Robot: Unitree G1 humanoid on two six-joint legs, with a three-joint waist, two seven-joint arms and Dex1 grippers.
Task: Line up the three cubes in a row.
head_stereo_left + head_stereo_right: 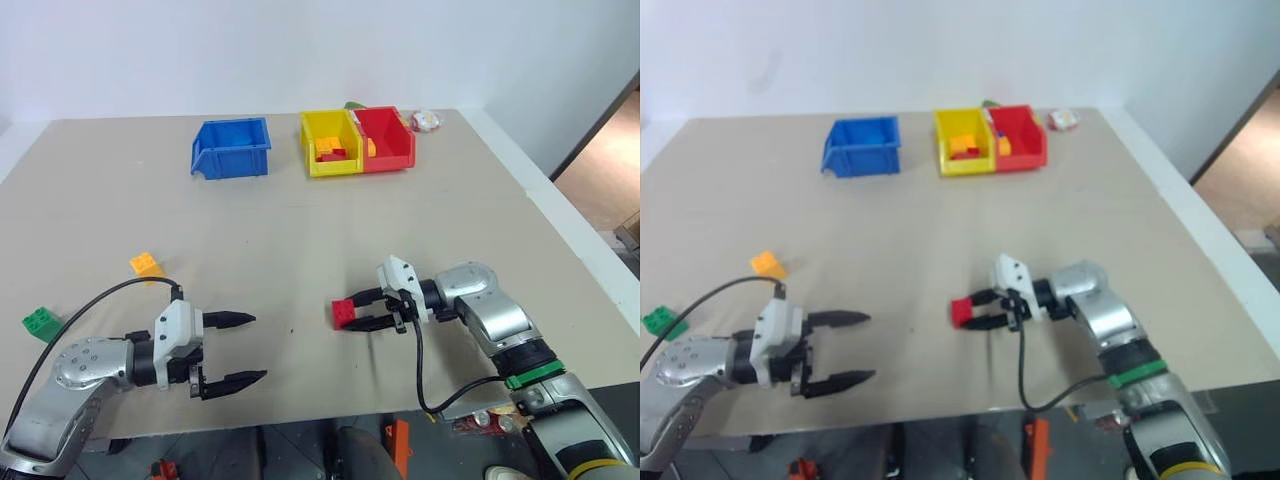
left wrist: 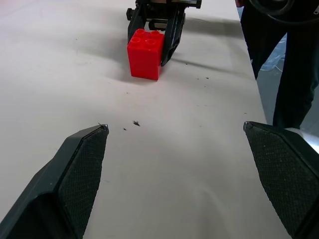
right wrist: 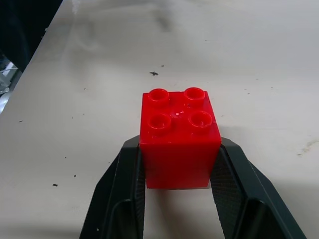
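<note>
The right claw (image 1: 352, 312) is clamped on the red cube (image 3: 178, 143) at the counter's (image 1: 300, 240) near middle (studs up); the green cube (image 1: 40, 322) and yellow-orange cube (image 1: 146, 264) lie well apart at left. The left claw (image 1: 236, 348) gapes empty. A shallow pinch could let the cube twist or drop, spoiling the row.

Looks like a robotics lab or test room. Bare white walls meet at a corner behind a wide worktable (image 1: 300, 230) covered in plain beige board and edged in white. Three plastic parts bins stand in a row near the far edge: a blue bin (image 1: 232, 147), a yellow bin (image 1: 329, 143) and a red bin (image 1: 387, 138), the last two touching and holding heaped toy bricks. Small studded bricks lie scattered on the board like test props: a red cube (image 1: 344, 313), a green cube (image 1: 41, 322), a yellow-orange cube (image 1: 146, 264). No furnishings, household goods or shop stock around, just a strip of wooden floor (image 1: 605, 170) beyond the right side.
</note>
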